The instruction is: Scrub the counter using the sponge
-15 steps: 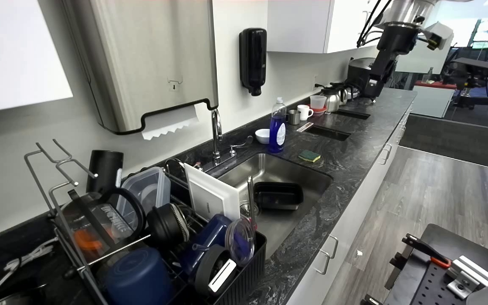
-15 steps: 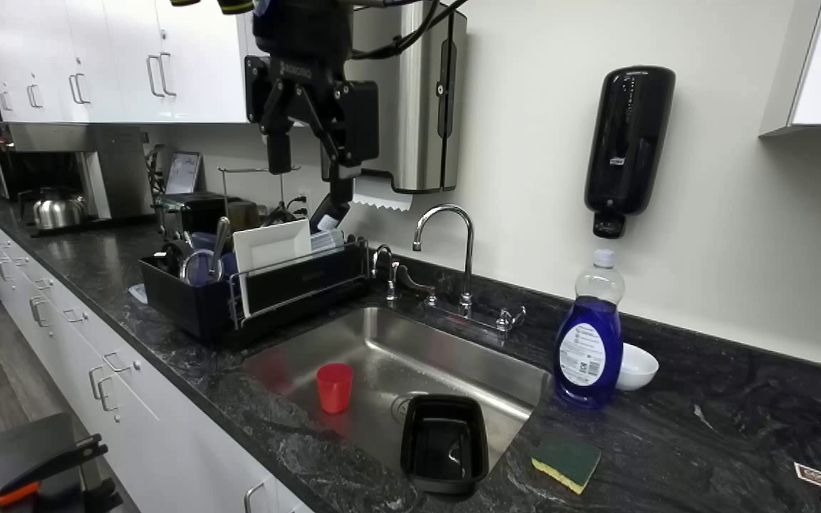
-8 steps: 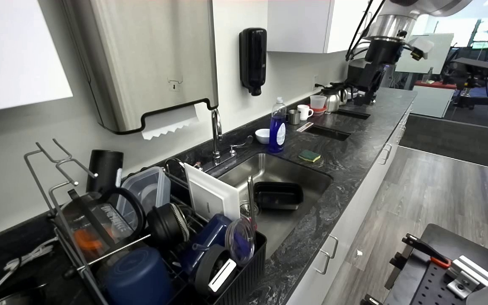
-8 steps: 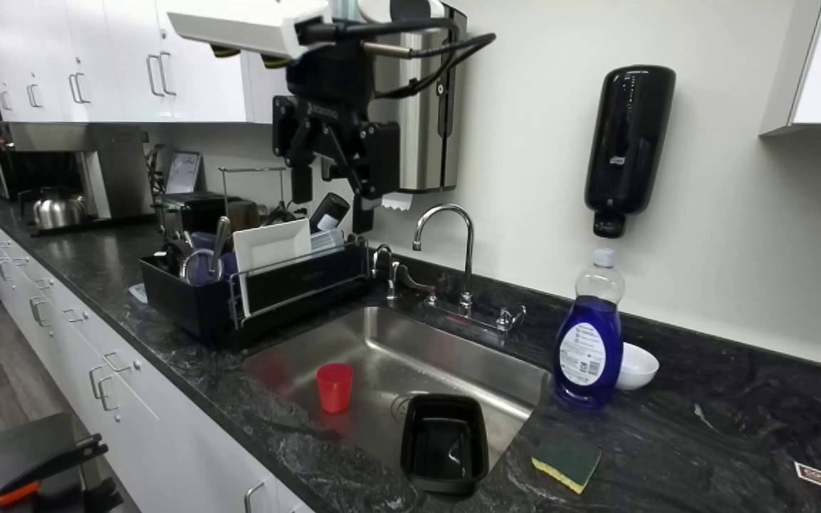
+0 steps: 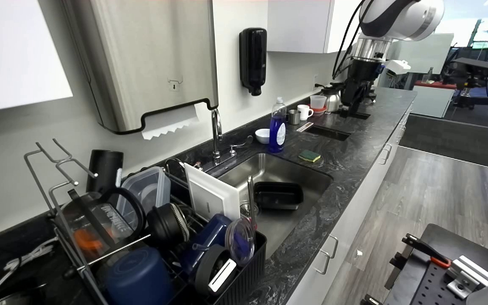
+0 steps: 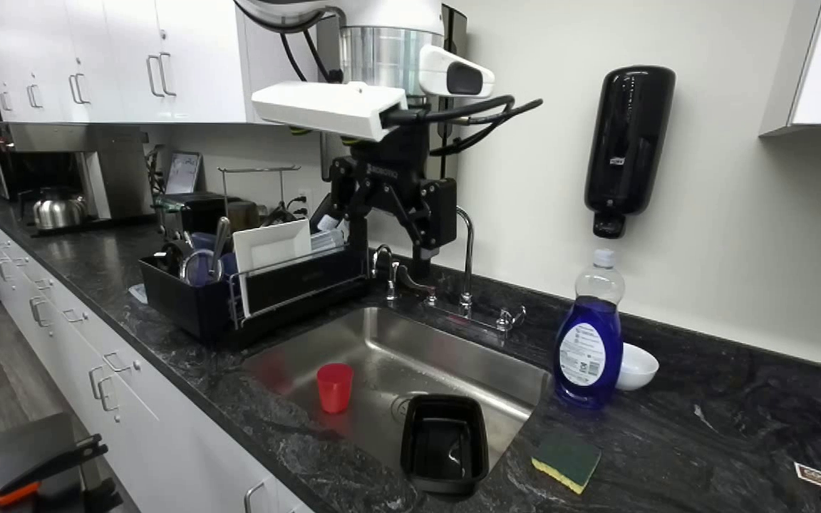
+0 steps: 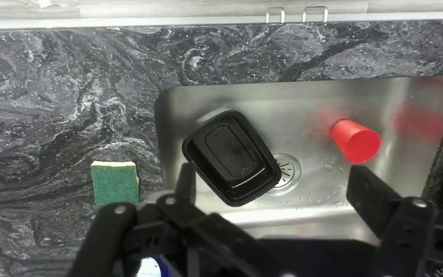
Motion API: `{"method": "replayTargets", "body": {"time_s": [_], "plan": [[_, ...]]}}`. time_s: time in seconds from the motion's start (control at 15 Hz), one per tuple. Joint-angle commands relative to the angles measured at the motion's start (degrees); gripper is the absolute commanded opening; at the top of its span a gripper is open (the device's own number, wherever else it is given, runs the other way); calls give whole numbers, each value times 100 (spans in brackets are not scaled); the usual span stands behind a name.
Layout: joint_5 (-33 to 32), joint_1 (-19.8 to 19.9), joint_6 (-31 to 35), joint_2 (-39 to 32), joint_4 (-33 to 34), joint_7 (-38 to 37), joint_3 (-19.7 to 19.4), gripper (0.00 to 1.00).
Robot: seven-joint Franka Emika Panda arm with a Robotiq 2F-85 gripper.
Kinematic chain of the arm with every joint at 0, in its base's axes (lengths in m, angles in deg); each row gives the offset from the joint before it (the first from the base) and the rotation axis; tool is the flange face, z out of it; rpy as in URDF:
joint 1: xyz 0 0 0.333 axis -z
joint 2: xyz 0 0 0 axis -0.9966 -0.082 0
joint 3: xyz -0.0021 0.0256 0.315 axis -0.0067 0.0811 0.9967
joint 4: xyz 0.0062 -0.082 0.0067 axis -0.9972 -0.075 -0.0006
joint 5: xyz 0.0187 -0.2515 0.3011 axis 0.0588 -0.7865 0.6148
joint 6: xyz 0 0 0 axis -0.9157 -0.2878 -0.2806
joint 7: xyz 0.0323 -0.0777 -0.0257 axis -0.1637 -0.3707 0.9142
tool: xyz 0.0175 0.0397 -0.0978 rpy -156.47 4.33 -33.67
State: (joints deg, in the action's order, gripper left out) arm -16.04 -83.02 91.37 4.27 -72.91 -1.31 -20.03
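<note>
The sponge [image 7: 114,184], green on top with a yellow layer below, lies flat on the dark marbled counter [image 7: 48,100] beside the sink. Both exterior views show the same sponge [image 6: 567,462], close to the sink's rim and in front of the soap bottle. My gripper [image 7: 272,168] is open, its fingers wide apart and nothing between them. It hangs in the air over the sink area, well above the counter [image 6: 710,456]; in the wrist view the sponge sits left of both fingers. In an exterior view, the gripper [image 5: 349,111] appears farther back, beyond the sponge [image 5: 309,156].
The sink [image 7: 313,96] holds a black tray [image 7: 231,157] and a red cup [image 7: 356,142]. A blue soap bottle [image 6: 589,342], a white bowl [image 6: 637,367] and the faucet [image 6: 469,249] stand along the wall. A loaded dish rack [image 6: 289,281] sits past the sink.
The arm has come lower, and the gripper has moved rightward in an exterior view, toward the sink's faucet side. Its fingers stay open. Sponge, tray and cup have not moved.
</note>
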Motion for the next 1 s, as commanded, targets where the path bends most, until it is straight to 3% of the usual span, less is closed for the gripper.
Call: {"method": "replayTargets", "body": {"time_s": [0.0, 0.87, 0.93], "plan": [[184, 319, 165, -492, 299, 174, 153, 100], [723, 1197, 715, -2272, 1441, 155, 553, 100], [524, 1189, 693, -2022, 1191, 53, 585, 100]]}}
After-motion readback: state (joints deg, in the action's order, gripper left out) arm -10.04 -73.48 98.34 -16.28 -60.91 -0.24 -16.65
